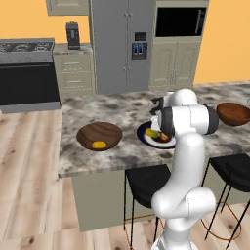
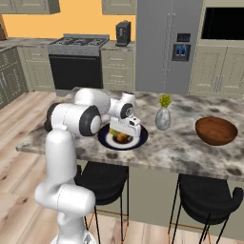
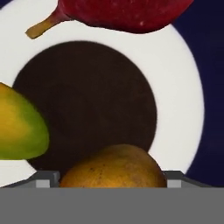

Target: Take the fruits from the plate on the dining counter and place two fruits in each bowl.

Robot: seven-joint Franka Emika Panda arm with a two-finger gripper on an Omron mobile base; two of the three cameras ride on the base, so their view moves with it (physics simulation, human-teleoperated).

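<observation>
red fruit [image 3: 127, 13] long axis across plate [image 3: 183, 96], stem toward yellow-green fruit [image 3: 19, 124], orange fruit [image 3: 113, 168] btwn end effector [image 3: 109, 177] tips

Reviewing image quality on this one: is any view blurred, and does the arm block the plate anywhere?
Hand view: close and slightly soft, the orange rounded fruit cropped at the bottom, the red fruit cut off at the top. Left base view: the white arm covers part of the dark blue round plate. Right base view: the gripper hides much of that plate; lighting is flat.
</observation>
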